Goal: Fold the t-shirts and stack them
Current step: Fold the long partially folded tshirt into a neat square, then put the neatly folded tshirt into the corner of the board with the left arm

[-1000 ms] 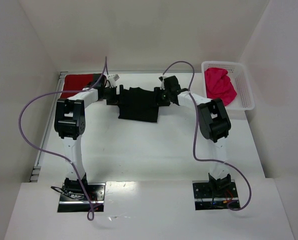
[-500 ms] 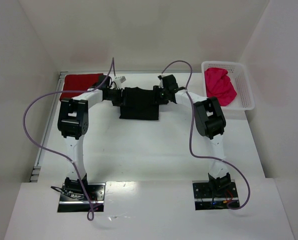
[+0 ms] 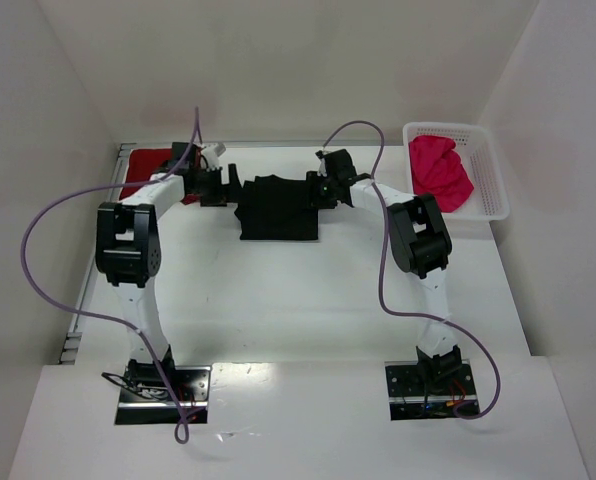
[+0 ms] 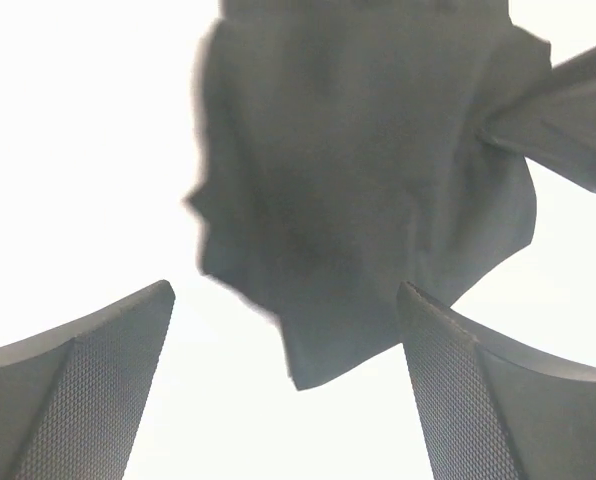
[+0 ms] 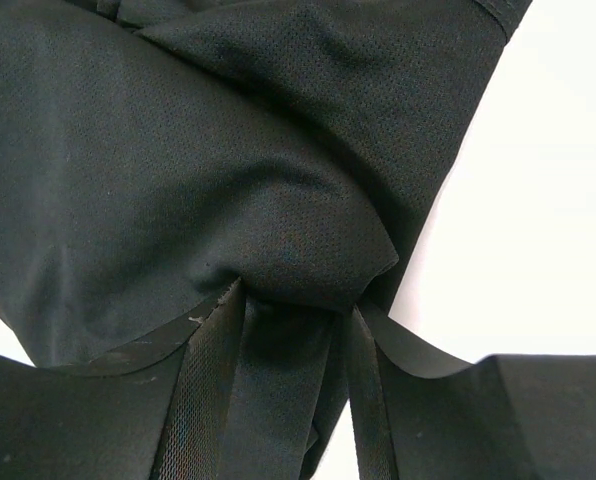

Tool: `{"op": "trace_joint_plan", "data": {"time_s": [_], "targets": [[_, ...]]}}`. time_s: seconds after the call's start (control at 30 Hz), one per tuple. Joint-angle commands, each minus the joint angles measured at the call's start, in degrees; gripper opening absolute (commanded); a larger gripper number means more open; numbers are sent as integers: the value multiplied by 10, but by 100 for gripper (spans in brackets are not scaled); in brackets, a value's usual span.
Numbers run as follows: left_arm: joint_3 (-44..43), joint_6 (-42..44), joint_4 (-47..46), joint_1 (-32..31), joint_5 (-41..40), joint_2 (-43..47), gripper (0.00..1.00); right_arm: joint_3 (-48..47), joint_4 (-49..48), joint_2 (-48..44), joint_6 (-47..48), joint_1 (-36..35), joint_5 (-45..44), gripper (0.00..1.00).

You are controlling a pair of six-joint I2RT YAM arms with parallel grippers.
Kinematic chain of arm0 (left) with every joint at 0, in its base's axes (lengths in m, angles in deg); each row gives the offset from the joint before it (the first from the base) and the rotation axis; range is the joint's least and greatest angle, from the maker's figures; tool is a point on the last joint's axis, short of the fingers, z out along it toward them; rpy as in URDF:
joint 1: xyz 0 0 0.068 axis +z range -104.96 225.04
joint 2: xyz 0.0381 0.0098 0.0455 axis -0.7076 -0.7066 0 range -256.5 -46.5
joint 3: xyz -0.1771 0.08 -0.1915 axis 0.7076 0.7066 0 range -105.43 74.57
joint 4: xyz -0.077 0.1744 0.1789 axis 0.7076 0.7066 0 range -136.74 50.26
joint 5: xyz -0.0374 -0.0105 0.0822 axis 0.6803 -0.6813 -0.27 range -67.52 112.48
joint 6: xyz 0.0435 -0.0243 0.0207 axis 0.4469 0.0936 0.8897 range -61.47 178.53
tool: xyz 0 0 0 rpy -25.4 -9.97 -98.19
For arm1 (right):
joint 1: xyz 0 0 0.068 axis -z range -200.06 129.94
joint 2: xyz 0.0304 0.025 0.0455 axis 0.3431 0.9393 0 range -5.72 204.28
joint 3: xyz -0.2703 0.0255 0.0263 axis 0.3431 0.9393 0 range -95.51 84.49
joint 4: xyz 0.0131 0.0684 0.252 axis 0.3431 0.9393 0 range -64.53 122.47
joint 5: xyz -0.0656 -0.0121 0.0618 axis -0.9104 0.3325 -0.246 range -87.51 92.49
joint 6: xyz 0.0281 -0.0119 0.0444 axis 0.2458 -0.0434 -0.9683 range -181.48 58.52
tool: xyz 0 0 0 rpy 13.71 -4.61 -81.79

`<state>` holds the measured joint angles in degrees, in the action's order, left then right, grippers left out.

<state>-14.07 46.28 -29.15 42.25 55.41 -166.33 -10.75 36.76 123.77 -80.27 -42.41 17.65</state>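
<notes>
A white mesh basket (image 3: 494, 175) is seen at the far right, by the edge of a white table (image 3: 298, 300). The table is enclosed by white walls (image 3: 298, 60) on the left, far and right sides.

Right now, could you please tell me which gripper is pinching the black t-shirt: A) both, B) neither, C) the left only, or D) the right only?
D: the right gripper has its fingers closed on a fold of the black t-shirt, while the left gripper stands wide open, gripping nothing.
</notes>
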Motion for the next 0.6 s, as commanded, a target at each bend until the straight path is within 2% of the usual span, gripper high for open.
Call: {"op": "trace_joint_plan", "data": {"time_s": [0.0,0.4,0.57], "targets": [[2,-7,12,20,-28,44,100,-13,14,-6,13,2,-8,49],[15,-12,-1,20,27,-11,100,-7,19,-6,18,2,-8,49],[21,-12,-7,20,28,-30,100,-7,19,-6,13,2,-8,49]]}}
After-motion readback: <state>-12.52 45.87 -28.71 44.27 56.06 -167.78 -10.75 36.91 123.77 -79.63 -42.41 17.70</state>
